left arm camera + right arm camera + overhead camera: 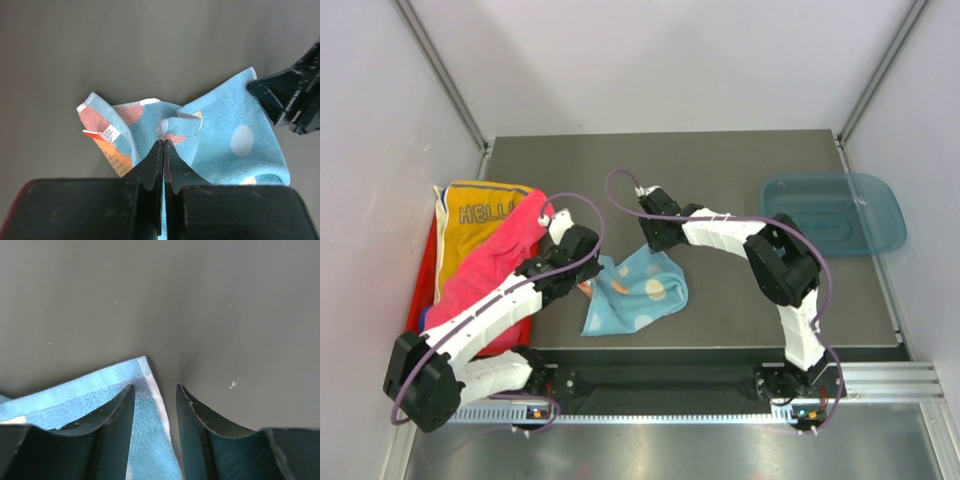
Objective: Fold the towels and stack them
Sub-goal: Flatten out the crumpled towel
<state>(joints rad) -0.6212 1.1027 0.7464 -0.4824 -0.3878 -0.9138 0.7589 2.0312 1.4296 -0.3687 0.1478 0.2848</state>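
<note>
The light blue towel (638,290) with orange and pink dots lies crumpled on the dark mat between the arms. My left gripper (592,280) is shut on a raised fold of it (172,126), and its white tag (107,134) sticks out to the left. My right gripper (155,390) stands open over the towel's far corner (141,363), with the white hem running between its fingers. In the top view the right gripper (658,245) sits at the towel's upper edge. A yellow "HELLO" towel (480,212) and a hot pink towel (490,265) lie heaped at the left.
A red tray (420,300) holds the heaped towels against the left wall. A translucent teal bin (835,213) stands at the back right of the mat. The right gripper's black body (295,100) shows at the right edge of the left wrist view. White walls enclose the table.
</note>
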